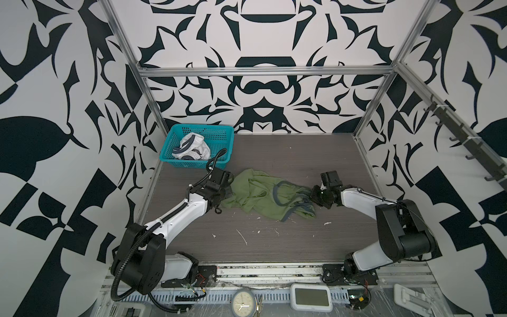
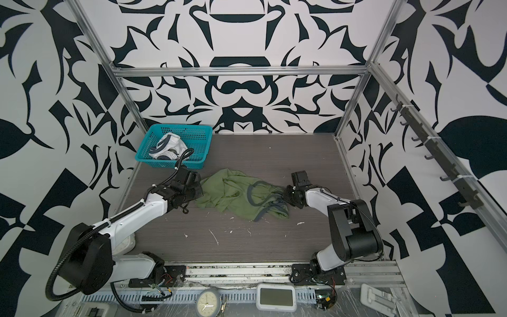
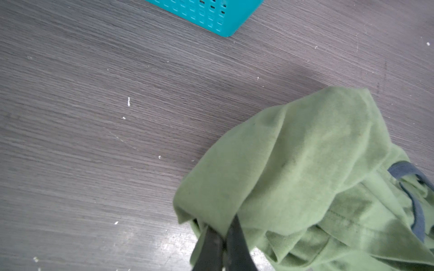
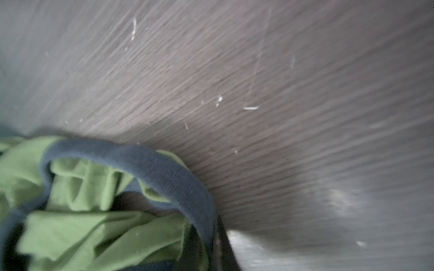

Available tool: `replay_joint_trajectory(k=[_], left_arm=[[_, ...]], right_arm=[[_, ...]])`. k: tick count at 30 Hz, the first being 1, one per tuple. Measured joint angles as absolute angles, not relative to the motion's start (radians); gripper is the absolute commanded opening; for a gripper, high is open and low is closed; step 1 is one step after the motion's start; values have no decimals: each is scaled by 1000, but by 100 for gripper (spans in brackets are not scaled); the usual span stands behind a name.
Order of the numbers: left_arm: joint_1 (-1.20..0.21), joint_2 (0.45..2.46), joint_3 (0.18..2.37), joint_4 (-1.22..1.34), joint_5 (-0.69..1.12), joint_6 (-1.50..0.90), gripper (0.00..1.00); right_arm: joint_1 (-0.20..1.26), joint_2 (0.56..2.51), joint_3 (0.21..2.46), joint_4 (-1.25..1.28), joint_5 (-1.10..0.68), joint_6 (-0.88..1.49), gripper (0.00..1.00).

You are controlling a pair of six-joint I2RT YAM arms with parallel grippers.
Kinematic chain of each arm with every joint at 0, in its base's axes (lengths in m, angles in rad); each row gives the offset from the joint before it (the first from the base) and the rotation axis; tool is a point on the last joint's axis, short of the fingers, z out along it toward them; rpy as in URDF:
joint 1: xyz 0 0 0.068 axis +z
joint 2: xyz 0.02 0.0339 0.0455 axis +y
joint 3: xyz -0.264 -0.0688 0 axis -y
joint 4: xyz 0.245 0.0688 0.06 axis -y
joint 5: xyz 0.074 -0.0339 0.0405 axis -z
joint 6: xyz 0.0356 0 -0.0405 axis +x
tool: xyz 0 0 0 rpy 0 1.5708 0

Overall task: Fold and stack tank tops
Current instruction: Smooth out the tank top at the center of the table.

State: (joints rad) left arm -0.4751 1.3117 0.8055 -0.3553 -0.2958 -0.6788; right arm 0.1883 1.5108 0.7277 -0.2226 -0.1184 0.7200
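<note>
Left claw [image 3: 224, 234]: pressed together on a fold at the plain edge of the green top; the cloth is seen pinched between the two dark fingers in the left wrist view.
Right claw [image 4: 217, 244]: pressed together; the dark trim [image 4: 164, 169] is seen running down into the fingers and is judged to be pinched there, though the view is blurred.
Green top [image 1: 260, 195]: lying on the middle of the desk, directly between the two claws, one claw at each end.
Long axis: laid across the desk from the left edge towards the right edge, the right end slanted a little towards the near edge.
Ends: plain green cloth at the left claw's end; trimmed loops, taken for straps or armholes, at the right claw's end.
Nearer arm: neither; each end is already reached by the arm on its own side.
Look of the green top: olive, crumpled and bunched, with ridged folds at the middle; grey-blue trim curled in loops; no chest print is shown.
White top [image 1: 193, 149]: heaped in the basket, white with dark trim, untouched.
Basket [image 1: 201, 125]: teal mesh, set at the far left corner of the desk, just beyond the left arm's wrist.
Desk [image 1: 274, 247]: dark wood grain, marked with white flecks towards the near edge.
Step judged: spreading of the green top; no fold is yet made.
Coming move, judged: the ends are to be drawn apart along the long axis until the cloth lies flat.
Risk, judged: one layer only may be held, so that the bunch is dragged rather than opened.
</note>
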Motion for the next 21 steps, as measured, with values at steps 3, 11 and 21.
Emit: replay_joint_trajectory(k=[3,11,21], left_arm=[[-476,1263,805,-356,-301,-659,0],[-476,949,812,-307,-302,-589,0],[-476,1113,749,-315,-251,-630,15]], right_arm=[[189,1463,801,-325,-42,662,0],[189,1240,1163,-576,211,476,0],[189,1178,1043,-633,285,442,0]])
